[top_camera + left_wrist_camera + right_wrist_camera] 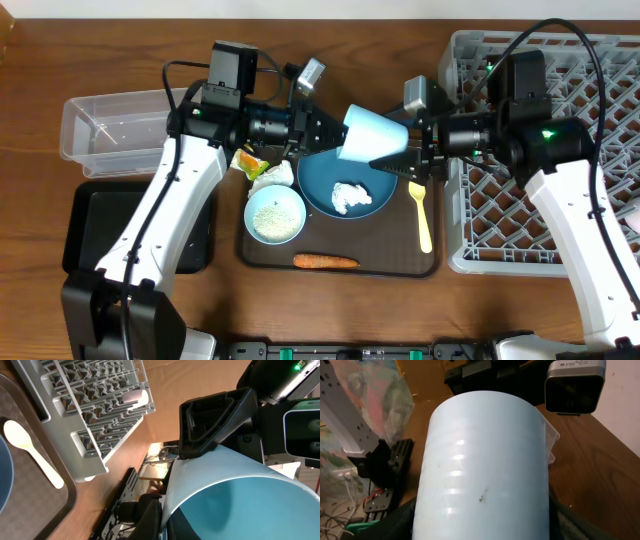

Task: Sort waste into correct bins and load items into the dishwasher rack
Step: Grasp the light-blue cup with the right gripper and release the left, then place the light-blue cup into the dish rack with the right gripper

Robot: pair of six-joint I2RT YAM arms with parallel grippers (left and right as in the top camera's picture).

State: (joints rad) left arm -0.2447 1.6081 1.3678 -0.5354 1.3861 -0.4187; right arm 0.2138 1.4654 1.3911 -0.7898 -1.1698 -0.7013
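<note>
Light blue cup hanging over plate, your left gripper pinching its rim, right gripper straddling it, grip unclear

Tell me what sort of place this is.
Probably a robotics lab bench staged as a kitchen clean-up station: a grey dishwasher rack, a brown serving tray holding a blue plate and a carrot, all on a wooden table.

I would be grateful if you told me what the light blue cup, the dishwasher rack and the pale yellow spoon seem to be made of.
The light blue cup looks like smooth, semi-gloss plastic, with soft highlight bands on its wall. The dishwasher rack looks like matte grey moulded plastic lattice. The pale yellow spoon is probably matte plastic, evenly coloured.
</note>
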